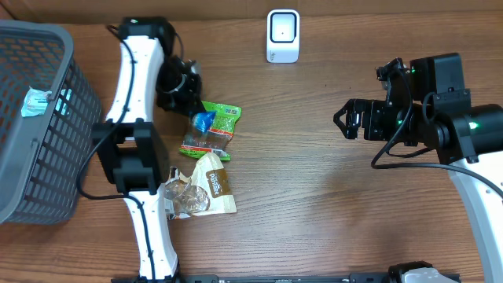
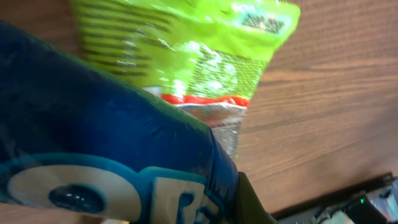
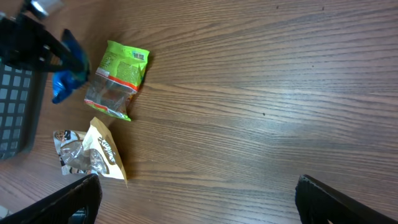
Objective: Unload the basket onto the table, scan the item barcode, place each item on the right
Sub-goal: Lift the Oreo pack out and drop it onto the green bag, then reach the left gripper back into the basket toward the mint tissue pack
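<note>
Between closed fingers of left gripper, blue packet pinched, pickup seemingly done; right gripper gapes empty; next, release packet onto green snack bag.

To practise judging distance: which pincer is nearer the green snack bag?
Left. The left pincer, shut on a blue packet, sits right beside the green snack bag; the right pincer hangs open, well away on its other side.
</note>
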`<control>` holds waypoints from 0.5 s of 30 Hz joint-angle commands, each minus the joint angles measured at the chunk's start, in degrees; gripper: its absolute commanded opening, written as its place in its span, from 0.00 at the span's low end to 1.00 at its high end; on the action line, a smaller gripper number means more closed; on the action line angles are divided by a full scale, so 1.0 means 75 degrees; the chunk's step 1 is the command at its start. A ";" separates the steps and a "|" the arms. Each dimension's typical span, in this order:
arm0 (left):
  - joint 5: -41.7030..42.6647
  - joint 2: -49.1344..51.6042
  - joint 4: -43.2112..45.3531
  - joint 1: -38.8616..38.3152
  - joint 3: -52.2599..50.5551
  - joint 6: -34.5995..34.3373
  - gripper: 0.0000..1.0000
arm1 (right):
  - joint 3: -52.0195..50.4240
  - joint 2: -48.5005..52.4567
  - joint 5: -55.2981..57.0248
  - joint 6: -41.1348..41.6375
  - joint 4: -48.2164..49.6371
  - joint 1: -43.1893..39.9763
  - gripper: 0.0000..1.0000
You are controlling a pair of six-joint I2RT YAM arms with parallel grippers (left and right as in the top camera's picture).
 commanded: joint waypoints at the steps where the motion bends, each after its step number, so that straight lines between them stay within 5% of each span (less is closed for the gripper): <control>1: 0.0093 -0.0166 0.0012 -0.0154 -0.0026 -0.0128 0.15 | 0.0192 -0.0017 -0.0041 -0.0032 0.0012 0.0032 1.00; 6: 0.0169 -0.0268 -0.0149 -0.0122 0.0548 -0.0131 0.38 | 0.0192 -0.0017 -0.0041 -0.0032 0.0026 0.0032 1.00; 8: 0.0376 -0.0393 -0.0146 -0.0070 0.1005 -0.0131 0.64 | 0.0192 -0.0017 -0.0041 -0.0035 0.0047 0.0032 1.00; 9: 0.0609 -0.0629 -0.0146 0.0044 0.1638 -0.0128 1.00 | 0.0192 -0.0017 -0.0044 -0.0032 0.0052 0.0032 1.00; 15: 0.0189 -0.1542 -0.0134 0.0793 0.3832 -0.0609 1.00 | 0.0192 -0.0017 -0.0044 -0.0032 0.0003 0.0032 1.00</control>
